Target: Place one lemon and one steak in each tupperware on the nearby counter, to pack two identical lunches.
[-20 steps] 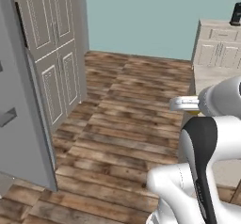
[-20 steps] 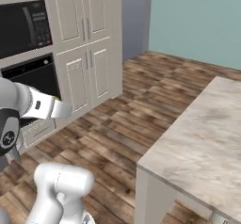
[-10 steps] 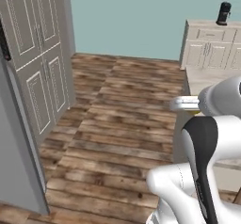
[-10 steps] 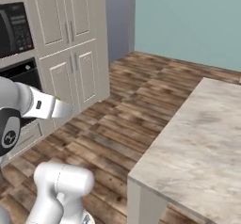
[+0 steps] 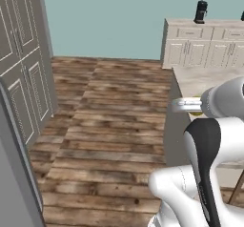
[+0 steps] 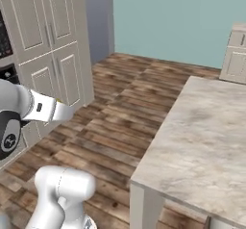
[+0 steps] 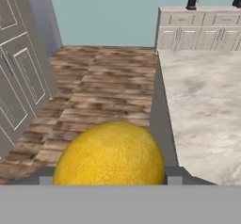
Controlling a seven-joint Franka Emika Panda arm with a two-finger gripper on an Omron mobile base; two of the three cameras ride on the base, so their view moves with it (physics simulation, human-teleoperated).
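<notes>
the lemon sits between the two dark finger tips of the gripper, wedged against them on both sides, so the jaws are closed on the fruit and it rides with the hand instead of lying on a surface; this looks like a carrying hold, meant to bring it over to the counter where the lunches are to be packed. in the hand view the lemon hangs just beside the near left edge of the counter, over the wooden floor and not yet above the marble. no tray can be made out on the stretch of counter that shows, so which one this fruit is bound for cannot be told.

in the left base view a sliver of yellow peeks past the wrist at the counter's near edge, with the forearm held level and pointing forward. the elbow is folded high above the base, the hand tucked close to the body, a compact travel pose, not a reach
</notes>
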